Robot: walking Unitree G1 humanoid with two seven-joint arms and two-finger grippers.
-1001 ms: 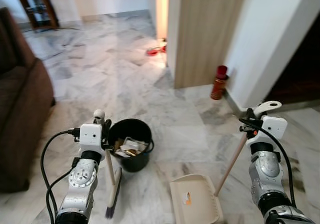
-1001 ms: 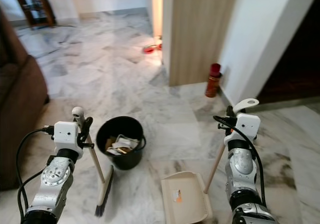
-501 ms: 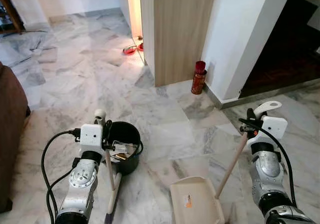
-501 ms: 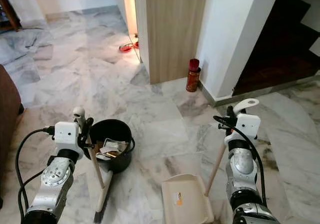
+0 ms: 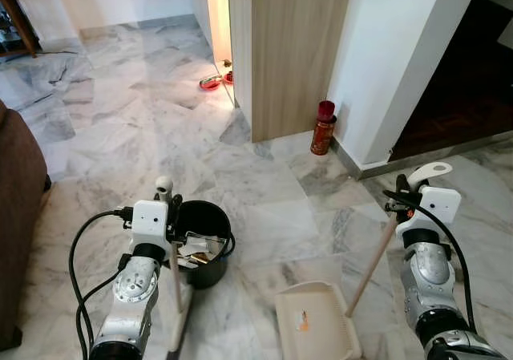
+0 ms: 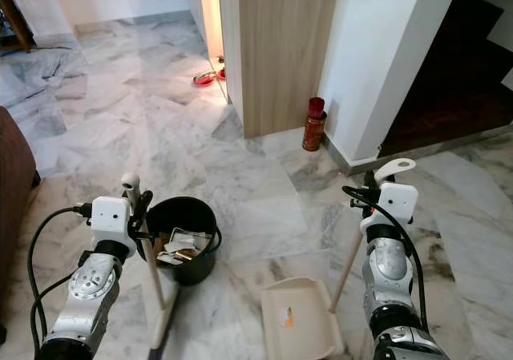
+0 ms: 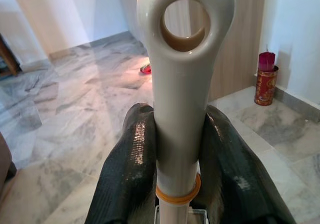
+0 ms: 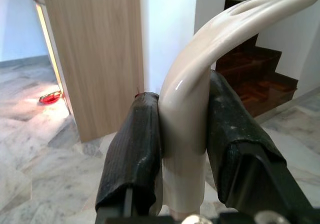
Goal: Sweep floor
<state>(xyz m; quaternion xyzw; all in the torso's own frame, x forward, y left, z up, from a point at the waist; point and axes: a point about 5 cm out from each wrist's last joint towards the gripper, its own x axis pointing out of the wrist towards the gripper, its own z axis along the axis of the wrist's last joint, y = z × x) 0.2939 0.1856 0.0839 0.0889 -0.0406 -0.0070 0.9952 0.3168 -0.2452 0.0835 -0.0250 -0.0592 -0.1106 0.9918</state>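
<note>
Beside the black bucket (image 5: pixel 202 240), on its left, the left gripper (image 7: pixel 179 169) is clamping the cream handle of the broom (image 5: pixel 173 284), with both black fingers (image 7: pixel 131 164) pressing against the handle just under its ring-shaped end. The broom is standing nearly upright, its head resting on the marble floor (image 5: pixel 144 127) in front of the bucket and touching or nearly touching its base. The bucket is holding crumpled paper and wrappers (image 5: pixel 196 248) (the pieces are too small to name).

To the right of the bucket, the dustpan (image 5: pixel 317 321) is lying flat on the floor with its wooden pole slanting up to the right gripper (image 8: pixel 182 149), which is squeezing the curved cream grip at the top of the pole between its two fingers (image 8: pixel 136 144).

Beyond the bucket, a red canister (image 5: pixel 324 127) is standing against the foot of a white wall, beside a wood-panelled cabinet (image 5: pixel 288 47). Farther back, a red dish (image 5: pixel 211 83) is sitting on the floor near a lit doorway. Well left of the bucket, a brown sofa (image 5: pixel 18 216) is edging into view.
</note>
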